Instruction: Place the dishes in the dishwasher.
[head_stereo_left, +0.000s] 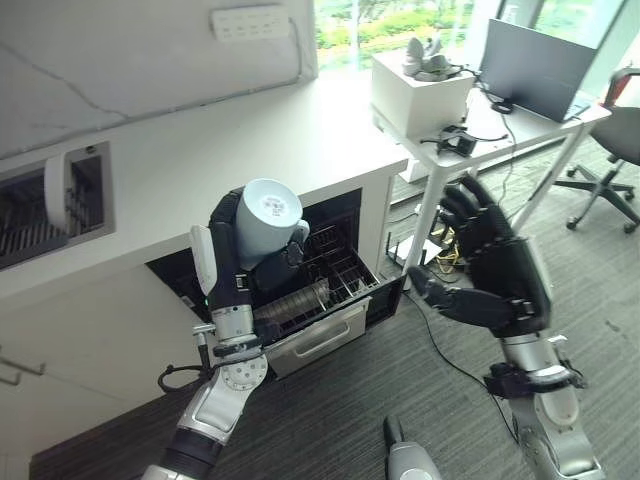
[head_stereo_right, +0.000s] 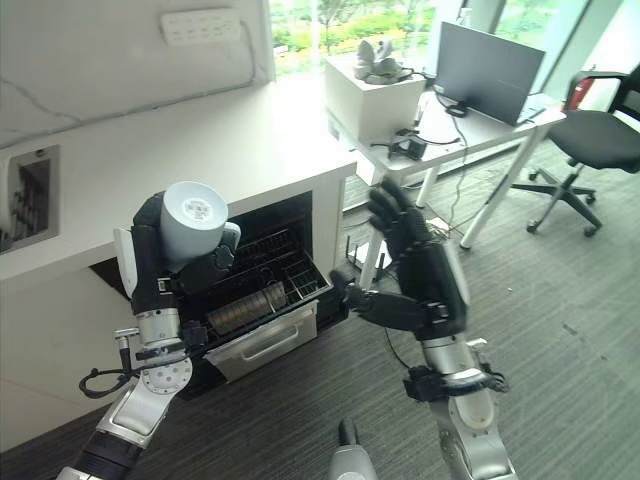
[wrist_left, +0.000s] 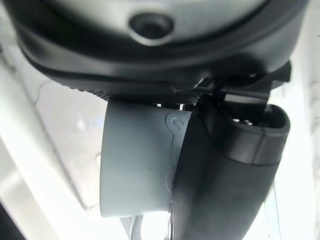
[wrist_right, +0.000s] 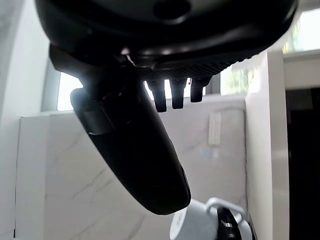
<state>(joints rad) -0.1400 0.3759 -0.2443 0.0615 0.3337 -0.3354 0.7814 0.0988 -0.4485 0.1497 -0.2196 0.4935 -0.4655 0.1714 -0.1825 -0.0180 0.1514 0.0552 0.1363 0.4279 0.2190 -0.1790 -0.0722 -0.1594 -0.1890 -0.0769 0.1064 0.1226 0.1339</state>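
Here, in the left eye view, your left hand is curled round a pale blue mug, base toward the camera, held above the pulled-out dishwasher rack under the white counter. Right eye view: your right hand hangs beside the rack, fingers spread, holding nothing. Left wrist view: thumb against the mug's wall. Right wrist view: fingers straight, mug visible beyond.
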